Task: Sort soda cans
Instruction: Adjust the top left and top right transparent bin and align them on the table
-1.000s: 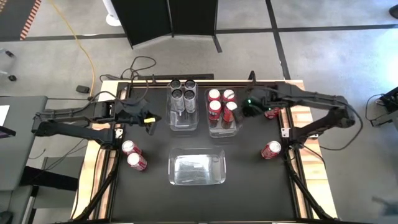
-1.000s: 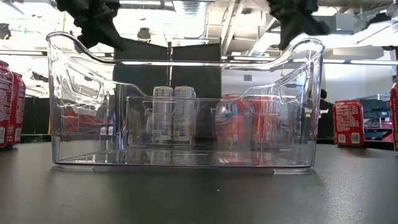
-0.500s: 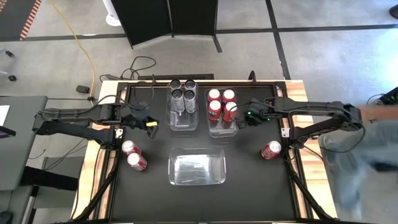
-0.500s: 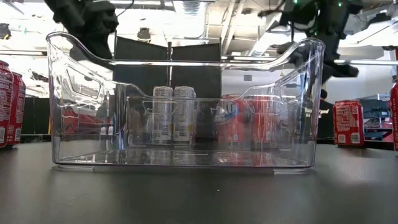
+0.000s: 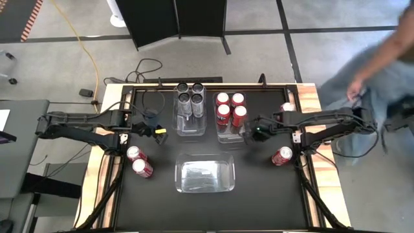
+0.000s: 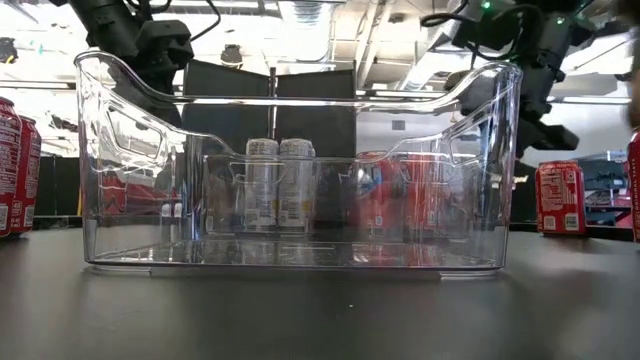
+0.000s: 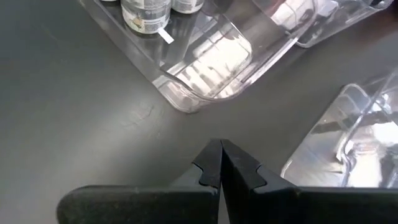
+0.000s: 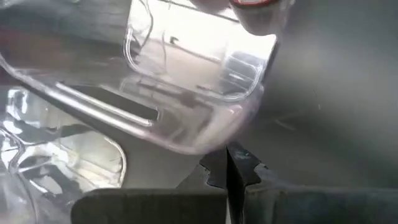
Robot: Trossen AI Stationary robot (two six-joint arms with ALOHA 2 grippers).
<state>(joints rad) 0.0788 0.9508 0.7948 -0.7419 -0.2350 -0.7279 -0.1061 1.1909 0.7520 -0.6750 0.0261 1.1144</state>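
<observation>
Several silver soda cans (image 5: pixel 189 96) stand upright in the far left clear bin (image 5: pixel 191 131). Several red soda cans (image 5: pixel 230 107) stand in the clear bin (image 5: pixel 231 137) to its right. Two red cans (image 5: pixel 138 160) stand on the black mat at the left and one (image 5: pixel 282 156) at the right. Another can (image 5: pixel 286 107) shows partly behind my right arm. My left gripper (image 5: pixel 157 132) is shut above the mat, just left of the silver-can bin's near end (image 7: pixel 186 102). My right gripper (image 5: pixel 253 134) is shut beside the red-can bin's near right corner (image 8: pixel 205 140).
An empty clear bin (image 5: pixel 178 175) stands in the middle of the mat toward the near edge and fills the low view (image 6: pixel 300 100). A person (image 5: pixel 381 71) stands beyond the table's far right corner. Bare mat lies between the near bin and the loose cans on both sides.
My right gripper has come down and moved a little toward the table's near edge, beside the red-can bin. My left gripper has sunk a little. A person has come into view at the right.
</observation>
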